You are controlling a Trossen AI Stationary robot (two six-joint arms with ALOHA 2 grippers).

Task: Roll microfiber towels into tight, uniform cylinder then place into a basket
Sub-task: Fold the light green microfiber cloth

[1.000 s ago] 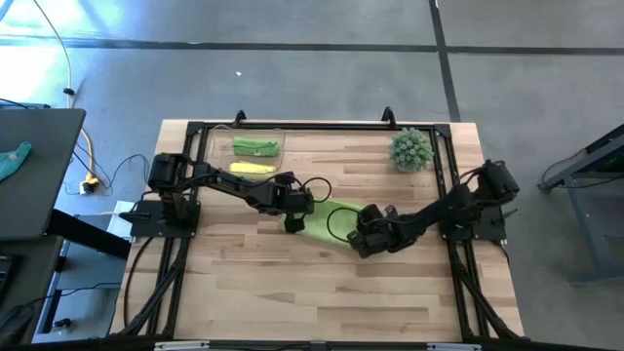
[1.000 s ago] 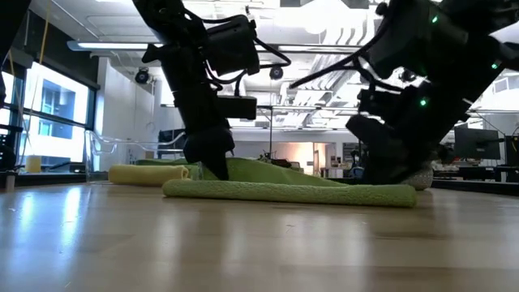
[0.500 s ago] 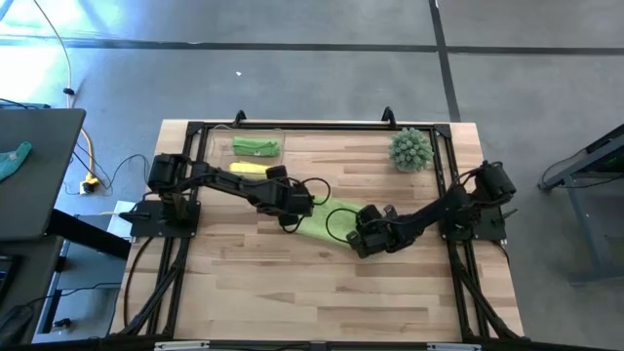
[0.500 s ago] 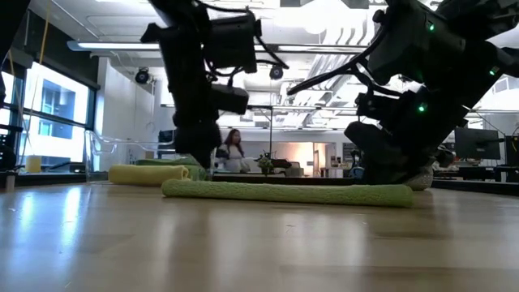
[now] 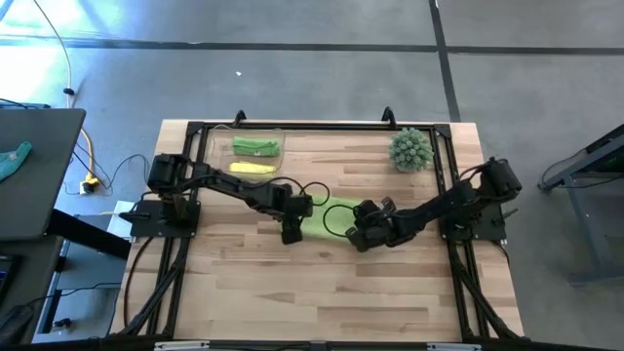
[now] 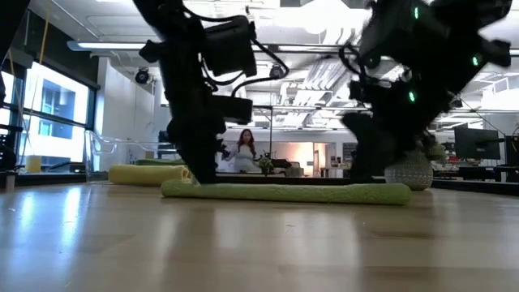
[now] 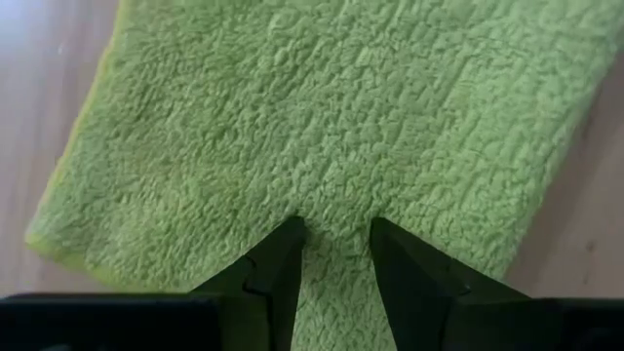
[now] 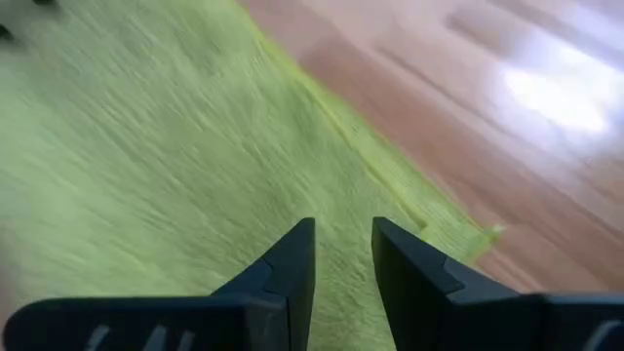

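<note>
A light green microfiber towel (image 5: 322, 220) lies flat at mid-table, a long low strip in the low view (image 6: 284, 192). My left gripper (image 5: 292, 232) stands open at its left end, pointing steeply down (image 7: 333, 234). My right gripper (image 5: 359, 234) is open over its right end (image 8: 343, 239). A rolled green towel (image 5: 255, 146) lies in the clear basket (image 5: 216, 136) at the far left. A rolled yellow towel (image 5: 252, 168) lies just at the basket's near side. My left gripper sets both fingertips (image 7: 289, 234) on the towel's top face (image 7: 331, 195) near its left end, from above and pointing down. The fingers stand apart with only flat cloth between them. The towel lies on the table. I cannot tell whether my right gripper touches the towel under it.
A spiky green plant (image 5: 411, 149) stands at the far right of the table. A black frame (image 5: 292, 127) runs round the table's edge. The bare wood (image 5: 322, 292) spreads toward the near edge. A person (image 6: 243, 150) shows far back in the room.
The part of the green towel that stood raised beside my left gripper has come down, and the towel now lies flat. My left gripper has turned and shifted a little toward the near edge, onto the towel's left end.
</note>
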